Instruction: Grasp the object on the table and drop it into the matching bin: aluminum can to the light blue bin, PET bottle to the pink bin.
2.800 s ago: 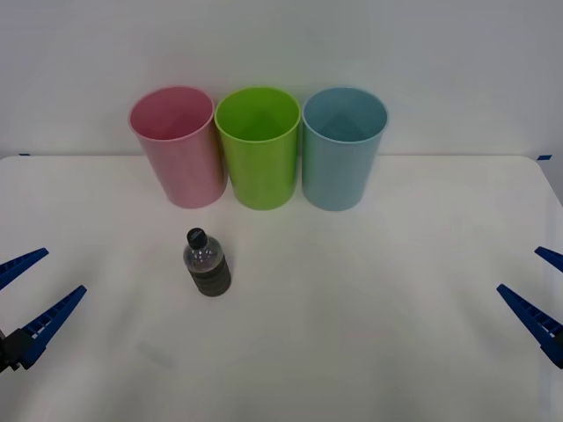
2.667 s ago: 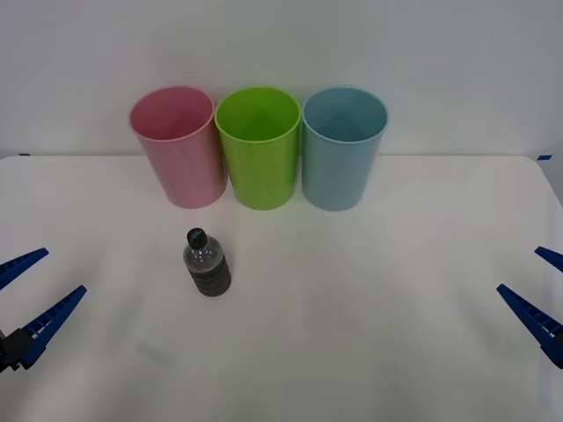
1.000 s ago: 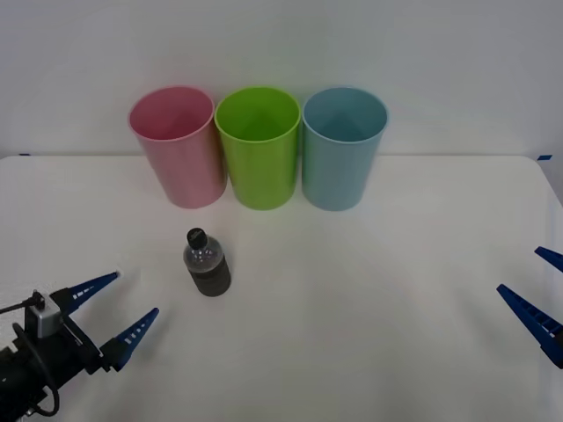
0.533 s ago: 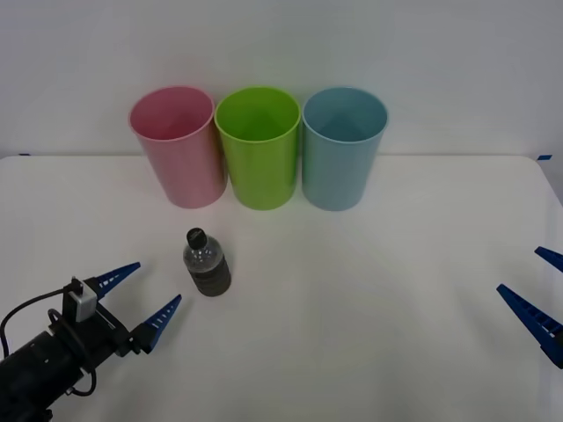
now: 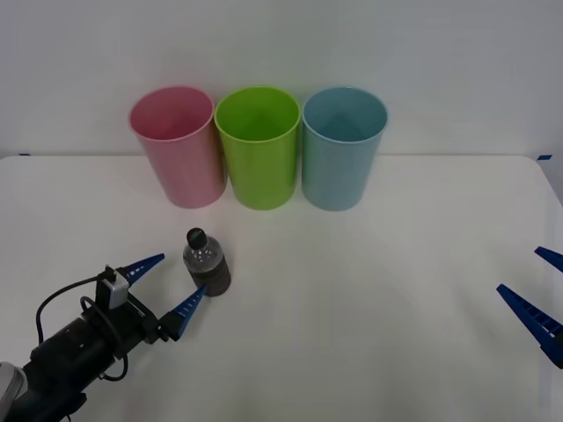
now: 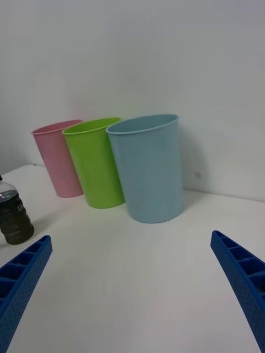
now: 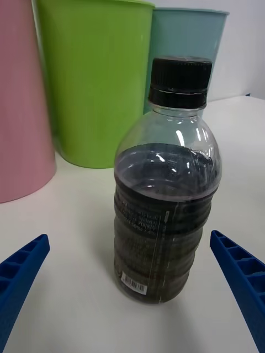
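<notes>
A small clear PET bottle (image 5: 207,265) with a black cap and dark label stands upright on the white table (image 5: 369,290), in front of the pink bin (image 5: 178,145). My left gripper (image 5: 169,283) is open just left of the bottle, one fingertip beside its base, the other farther left. The left wrist view has the bottle (image 7: 165,209) close up between the spread blue fingers (image 7: 243,281). The light blue bin (image 5: 343,145) stands at the right of the row. My right gripper (image 5: 538,299) waits open at the table's right edge.
A lime green bin (image 5: 258,145) stands between the pink and light blue bins, all three touching in a row near the table's far edge by a white wall. The right wrist view looks across at the bins (image 6: 149,165) and the bottle (image 6: 13,216).
My left gripper has advanced from the table's left edge toward the bottle, open all the while, and now reaches its side. The bottle and the right gripper have not moved.
</notes>
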Tool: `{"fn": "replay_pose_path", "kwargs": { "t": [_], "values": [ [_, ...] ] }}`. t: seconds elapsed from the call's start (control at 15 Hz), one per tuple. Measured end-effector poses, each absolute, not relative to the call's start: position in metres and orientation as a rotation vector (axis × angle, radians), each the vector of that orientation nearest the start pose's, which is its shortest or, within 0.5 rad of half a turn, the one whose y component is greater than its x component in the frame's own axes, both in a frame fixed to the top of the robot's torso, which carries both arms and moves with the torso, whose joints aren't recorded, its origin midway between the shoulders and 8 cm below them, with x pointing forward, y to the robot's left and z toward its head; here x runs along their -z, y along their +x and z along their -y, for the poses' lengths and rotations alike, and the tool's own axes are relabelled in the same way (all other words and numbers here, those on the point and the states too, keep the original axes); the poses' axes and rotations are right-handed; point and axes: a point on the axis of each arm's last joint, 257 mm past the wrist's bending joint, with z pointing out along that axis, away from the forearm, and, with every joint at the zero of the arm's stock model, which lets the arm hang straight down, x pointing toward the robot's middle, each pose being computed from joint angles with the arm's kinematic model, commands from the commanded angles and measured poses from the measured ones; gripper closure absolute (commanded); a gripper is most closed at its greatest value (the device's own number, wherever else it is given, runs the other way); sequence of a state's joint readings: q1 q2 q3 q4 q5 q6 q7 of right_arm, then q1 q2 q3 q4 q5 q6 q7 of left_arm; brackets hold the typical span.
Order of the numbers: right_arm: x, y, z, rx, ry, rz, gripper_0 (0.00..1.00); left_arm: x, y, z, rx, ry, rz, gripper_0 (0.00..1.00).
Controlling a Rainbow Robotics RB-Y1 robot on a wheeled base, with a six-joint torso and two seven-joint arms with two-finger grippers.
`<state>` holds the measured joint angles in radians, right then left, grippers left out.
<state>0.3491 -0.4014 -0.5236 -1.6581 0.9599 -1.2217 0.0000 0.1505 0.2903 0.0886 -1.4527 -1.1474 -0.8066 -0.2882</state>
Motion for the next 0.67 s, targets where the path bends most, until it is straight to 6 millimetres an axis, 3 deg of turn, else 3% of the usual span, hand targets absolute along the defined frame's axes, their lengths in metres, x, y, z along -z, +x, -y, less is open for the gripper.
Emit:
{"fn": "replay_pose_path", "kwargs": {
  "t": [0.67],
  "values": [
    [0.169, 0.342, 0.330, -0.567, -0.465, -1.441, 0.00, 0.291, 0.460, -0.161, 0.435, 0.542, -1.578, 0.00]
  ]
}}
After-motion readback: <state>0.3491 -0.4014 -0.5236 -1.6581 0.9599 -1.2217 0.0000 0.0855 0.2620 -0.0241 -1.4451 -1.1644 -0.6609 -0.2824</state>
